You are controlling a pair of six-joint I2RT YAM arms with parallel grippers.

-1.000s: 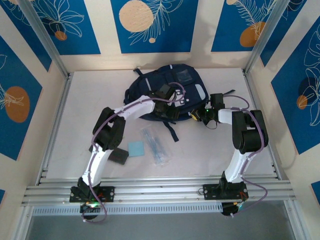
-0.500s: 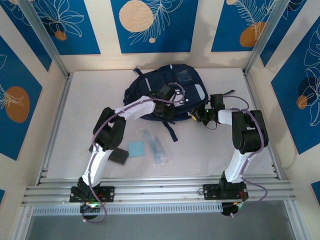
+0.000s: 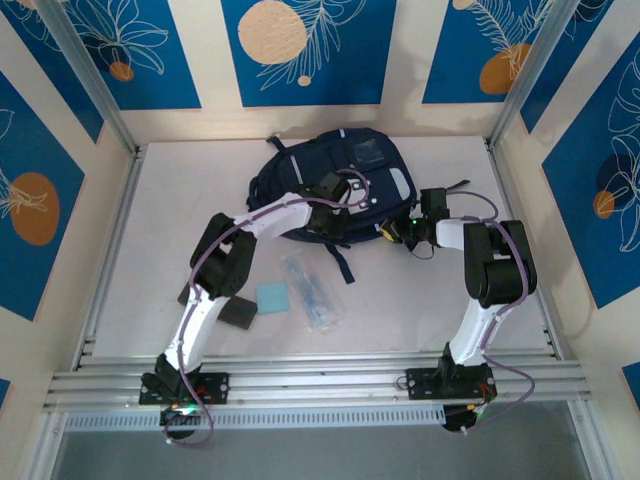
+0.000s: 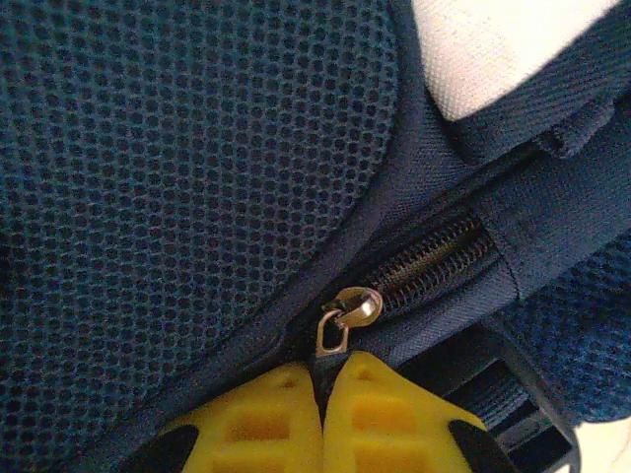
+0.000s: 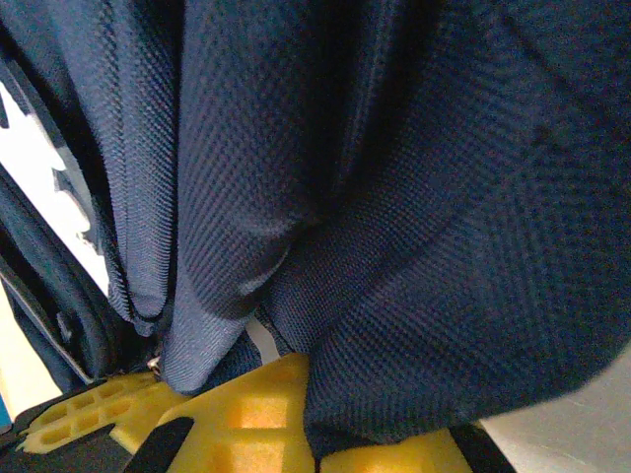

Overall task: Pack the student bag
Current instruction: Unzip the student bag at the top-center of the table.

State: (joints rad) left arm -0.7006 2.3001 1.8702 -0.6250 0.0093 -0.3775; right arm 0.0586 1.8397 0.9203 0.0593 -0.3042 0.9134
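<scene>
The student bag (image 3: 335, 180) lay flat at the far middle of the tabletop (image 3: 180, 210), with both arms reaching out to its near edge. The left claw (image 4: 322, 414) was closed tight, its two yellow fingers pressed together. The thin end of the little metal zipper pull (image 4: 347, 317) seemed to be pinched between them. It was probably held that way so the arm could drag the pull along the zipper (image 4: 434, 258) and open the bag. The right claw (image 5: 296, 414) was closed on a fold of the bag's dark blue cloth at its near right edge. That grip looked like it was there to keep the bag from sliding when the zipper got tugged. Nearer on the tabletop, apart from the bag, lay a blue pad (image 3: 271, 297), a clear packet (image 3: 312, 292) and a dark flat thing (image 3: 237, 313). These were likely waiting to go inside, so the packing had hardly begun.
</scene>
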